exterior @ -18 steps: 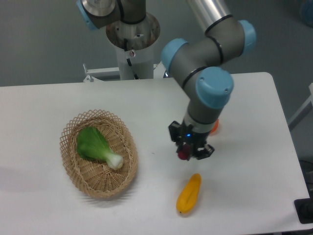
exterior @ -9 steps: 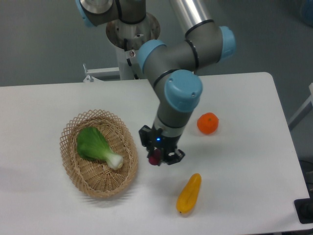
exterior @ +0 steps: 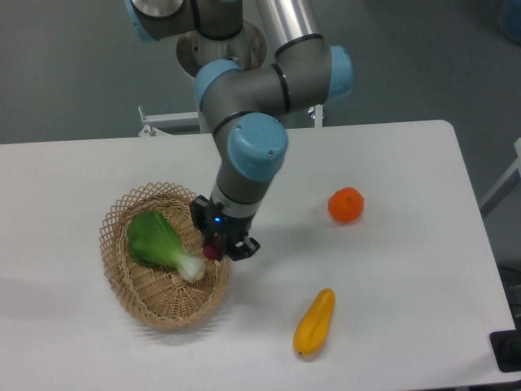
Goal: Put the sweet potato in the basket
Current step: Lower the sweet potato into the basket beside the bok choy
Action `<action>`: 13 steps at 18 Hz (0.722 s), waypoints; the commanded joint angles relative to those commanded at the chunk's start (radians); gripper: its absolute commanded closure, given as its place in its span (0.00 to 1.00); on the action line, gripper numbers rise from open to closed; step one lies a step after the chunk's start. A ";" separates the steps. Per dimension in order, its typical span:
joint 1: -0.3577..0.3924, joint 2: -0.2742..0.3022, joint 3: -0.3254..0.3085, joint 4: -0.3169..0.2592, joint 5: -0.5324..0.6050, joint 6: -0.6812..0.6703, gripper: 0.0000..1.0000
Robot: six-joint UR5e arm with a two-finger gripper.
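Sweet potato [exterior: 213, 250] is up in the air, pinched between the fingers of the gripper [exterior: 218, 247], right over the basket's [exterior: 136, 294] right rim! Inside the wicker sits a bok choy [exterior: 159, 243], leafy end toward the far left. Out on the white tabletop [exterior: 407, 244], an orange [exterior: 345, 204] rests toward the right side, and a yellow-orange vegetable [exterior: 315, 322] lies near the front edge. Behind it all, a plain grey wall [exterior: 65, 65] and the arm's mounting column [exterior: 221, 61].

bok choy [exterior: 161, 242] filling basket [exterior: 146, 300] left half, right half open beneath tool [exterior: 218, 242]
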 joint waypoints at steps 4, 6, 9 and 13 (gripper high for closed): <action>-0.037 0.006 -0.017 0.003 -0.002 -0.008 0.93; -0.046 0.006 -0.025 0.005 -0.002 -0.015 0.91; -0.060 0.005 -0.045 0.014 0.000 -0.017 0.83; -0.060 0.005 -0.048 0.014 0.000 -0.015 0.66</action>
